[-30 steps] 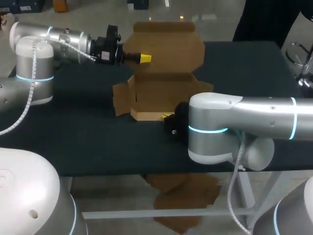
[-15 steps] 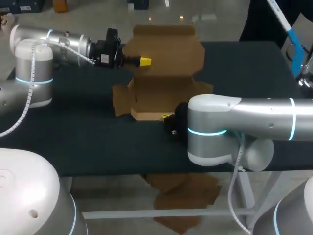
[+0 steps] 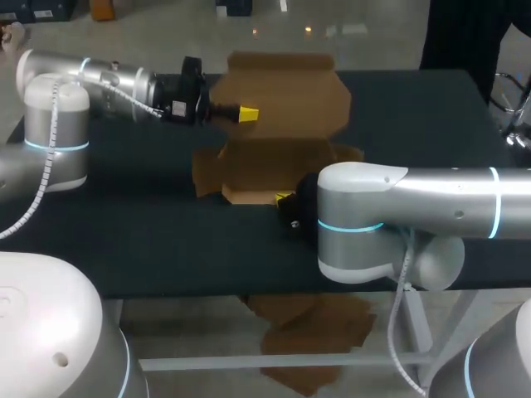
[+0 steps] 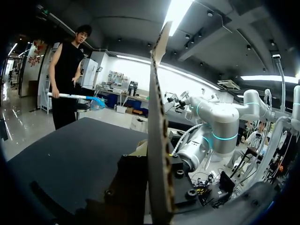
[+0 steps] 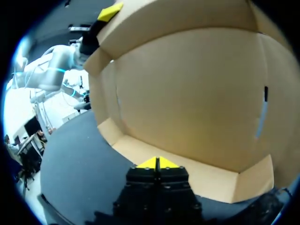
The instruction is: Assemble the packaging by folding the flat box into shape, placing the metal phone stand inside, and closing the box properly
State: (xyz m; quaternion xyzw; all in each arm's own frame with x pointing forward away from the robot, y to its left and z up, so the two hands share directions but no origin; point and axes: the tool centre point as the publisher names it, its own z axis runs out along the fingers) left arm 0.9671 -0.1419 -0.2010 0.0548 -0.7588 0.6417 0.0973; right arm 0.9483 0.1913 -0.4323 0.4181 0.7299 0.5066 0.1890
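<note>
The cardboard box sits just above the middle of the head view on the dark table. Its tray is half formed, and a loose side flap spreads flat to the left. The broad lid panel stands raised from the back wall towards the upper centre of the frame.

The left gripper comes in from the upper left and meets the lid's left part, with one yellow tip showing on the near face. In the left wrist view the lid shows edge-on, rising straight out from between the dark finger bodies. The gripper therefore looks clamped on the box's lid, though its tips are hard to make out there.

The right gripper lies low at the centre of the frame, largely hidden by its own arm, right at the box's front wall. In the right wrist view its two yellow tips are closed on the thin cardboard of the box's low front wall. The tray floor and lid rise beyond.
</note>
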